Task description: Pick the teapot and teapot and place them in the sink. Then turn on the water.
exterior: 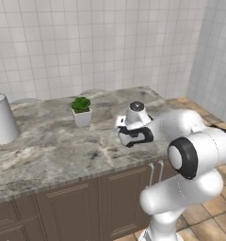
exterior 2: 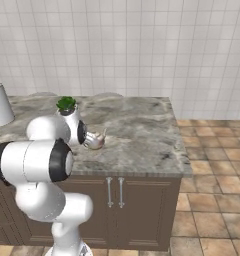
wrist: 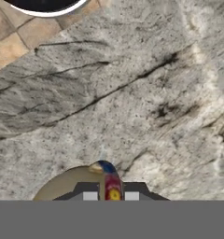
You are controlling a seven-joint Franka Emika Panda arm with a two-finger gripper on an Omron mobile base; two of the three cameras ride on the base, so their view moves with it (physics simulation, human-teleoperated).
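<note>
Teapot [wrist: 79, 184] sits low in the hand view, mostly cut off, with the gripper [wrist: 110, 196] jaws squeezed on its handle.

A small round cream porcelain teapot [exterior 2: 94, 140] sits on the grey marble counter [exterior 2: 142, 135], near its front edge and just beside the robot's wrist. Its curved spout points away to the right in the right base view. In the hand view, its handle with a red, yellow and blue floral mark [wrist: 111, 184] lies between the two dark fingertips.
</note>
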